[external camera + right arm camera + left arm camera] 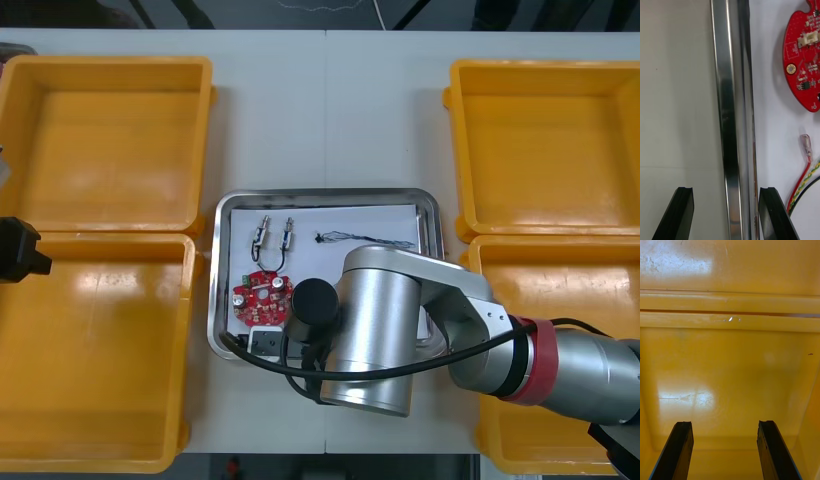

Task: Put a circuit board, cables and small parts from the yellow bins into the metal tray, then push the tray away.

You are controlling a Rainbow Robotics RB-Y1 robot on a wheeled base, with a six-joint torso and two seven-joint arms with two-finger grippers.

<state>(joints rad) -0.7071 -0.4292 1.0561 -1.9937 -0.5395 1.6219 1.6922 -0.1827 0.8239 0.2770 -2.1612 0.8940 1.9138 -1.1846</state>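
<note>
Right, nearest first: the right gripper (726, 191) stands open, its black fingers astride the rim of the metal tray (732, 112). One finger is over bare table and the other is inside the tray. I cannot tell whether either one touches the metal. That close view gives the rim as a polished steel band with dark reflections. Beside the inner finger lie a red and yellow cable (805, 176), ending in a small clear-sleeved terminal, and a thin black cable (807, 193).

From above, the right arm's (380, 330) bulky silver housing lies across the tray's near edge. Just past it sits the circuit board (262, 297), round and red, studded with small components, on the tray's white floor. Farther in, two small metal parts (262, 238) lie side by side, with a fine dark wire to their right.

Over on the left, the left gripper (724, 423) is also open and holds nothing, hanging above a glossy floor in one of the yellow bins (730, 363).

The four bins flank the tray in pairs. The table (330, 110) is pale and matte, and the room beyond its far edge is dark.
</note>
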